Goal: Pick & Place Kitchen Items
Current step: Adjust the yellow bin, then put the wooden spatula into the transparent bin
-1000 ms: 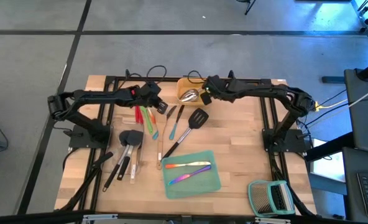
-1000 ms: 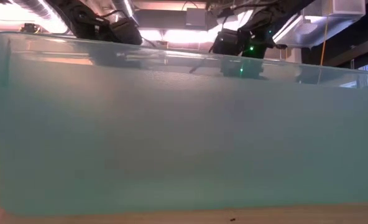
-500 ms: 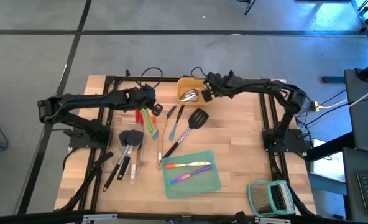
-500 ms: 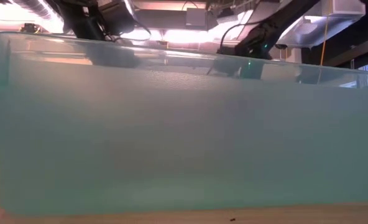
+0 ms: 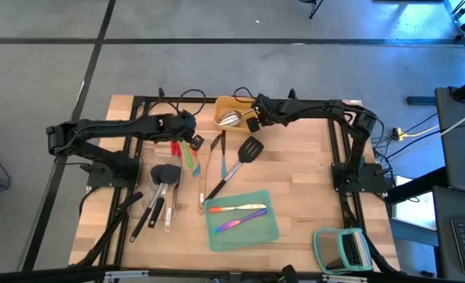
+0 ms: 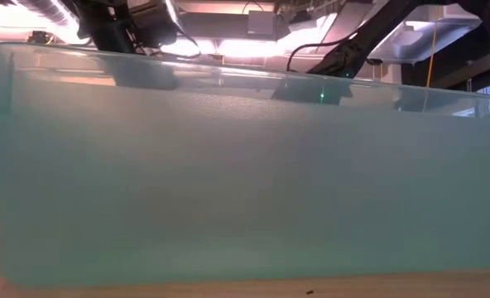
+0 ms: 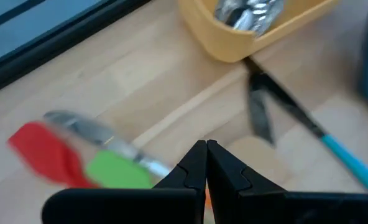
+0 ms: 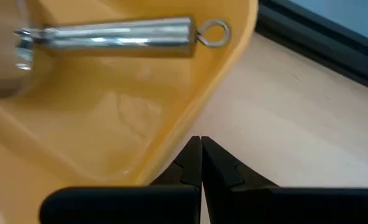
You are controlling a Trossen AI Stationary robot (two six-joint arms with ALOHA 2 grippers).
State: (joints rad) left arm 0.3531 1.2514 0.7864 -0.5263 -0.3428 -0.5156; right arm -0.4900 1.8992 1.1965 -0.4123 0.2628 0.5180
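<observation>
Right wrist view: steel scoop (image 8: 109, 34) in yellow tray (image 8: 190, 106), just beyond closed, empty right gripper (image 8: 201, 163).

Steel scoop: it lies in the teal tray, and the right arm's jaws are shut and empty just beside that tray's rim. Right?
Not quite. The steel scoop lies in the yellow tray, not the teal one, as the right wrist view shows. The rest holds: the right gripper has its jaws shut and empty beside that rim.
</observation>
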